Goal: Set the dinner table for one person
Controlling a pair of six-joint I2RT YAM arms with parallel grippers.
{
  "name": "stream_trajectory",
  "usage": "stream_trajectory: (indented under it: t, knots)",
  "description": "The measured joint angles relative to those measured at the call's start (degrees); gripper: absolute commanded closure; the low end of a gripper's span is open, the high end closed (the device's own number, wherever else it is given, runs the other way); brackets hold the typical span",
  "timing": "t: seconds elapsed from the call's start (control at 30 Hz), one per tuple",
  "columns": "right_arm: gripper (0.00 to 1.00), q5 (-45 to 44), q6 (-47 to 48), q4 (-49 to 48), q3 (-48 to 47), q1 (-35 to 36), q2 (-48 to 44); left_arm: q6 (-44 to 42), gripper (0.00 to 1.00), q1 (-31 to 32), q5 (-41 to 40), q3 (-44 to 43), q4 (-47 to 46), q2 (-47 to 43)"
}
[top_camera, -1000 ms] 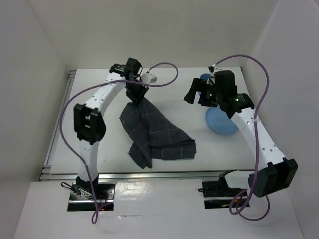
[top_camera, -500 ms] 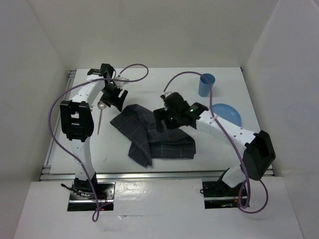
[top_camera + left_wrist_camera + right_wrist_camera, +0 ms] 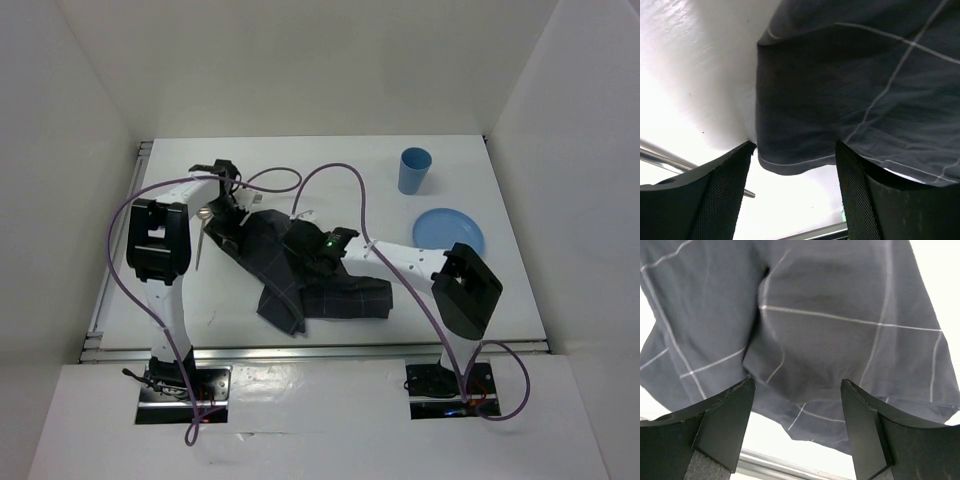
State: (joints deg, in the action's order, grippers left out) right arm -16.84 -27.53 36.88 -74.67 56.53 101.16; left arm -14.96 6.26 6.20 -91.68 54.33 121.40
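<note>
7 entries, with bearings read on the overhead view and 12 o'clock at the table's far edge.

1. Dinner table (image 3: 350, 150): a white top with metal rails. It takes up the middle of the overhead view and carries every item below.
2. Dark grey checked cloth (image 3: 330, 295): crumpled, lying at the table's centre and spilling toward 6 o'clock.
3. Blue cup (image 3: 414, 170): upright at 2 o'clock, well apart from the cloth.
4. Blue plate (image 3: 449, 232): flat at 3 o'clock, near the cup on its 6 o'clock side.
5. Metal spoon (image 3: 200, 250): at 9 o'clock, just beside the cloth's left edge and partly hidden from me.
6. Left gripper (image 3: 794, 150): low over the cloth's 10 o'clock corner. On its wrist view I see the jaws spread with a hem of the cloth between them, so it is released and grasping nothing.
7. Right gripper (image 3: 797, 385): low over the middle of the cloth. Its jaws stand apart with a fold of fabric bulging in the gap, and nothing is clenched. I cannot tell whether its tips touch the fabric.
</note>
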Motion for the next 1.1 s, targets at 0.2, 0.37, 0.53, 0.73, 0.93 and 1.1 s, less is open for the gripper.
stream_trajectory:
  t: [0.2,0.37,0.53,0.73,0.93,1.1]
  knots:
    - [0.33,1.6,-0.7,-2.3,0.0,-4.0,1.8,-0.4,0.86,0.0,-2.4,1.1,-1.6,-0.2]
    - [0.75,7.8,0.5,-6.7,2.0,-9.7,3.7,-0.5,1.00,-0.2,-1.5,1.3,-1.3,-0.4]
    - [1.00,11.5,0.4,-7.1,5.0,-11.0,2.9,-1.9,1.00,-0.2,-1.8,3.7,-2.9,-2.4]
    - [0.45,17.6,0.3,-5.6,6.2,-25.0,-5.8,-5.5,1.00,0.9,-4.5,6.8,-4.9,-7.7]
    - [0.23,17.5,5.9,-3.8,4.6,-32.2,-6.9,-7.1,1.00,7.5,-4.8,10.3,-5.8,-10.0]
    - [0.29,14.2,10.8,-3.1,3.9,-25.3,-8.1,-7.1,1.00,8.9,-4.3,10.6,-5.5,-9.8]
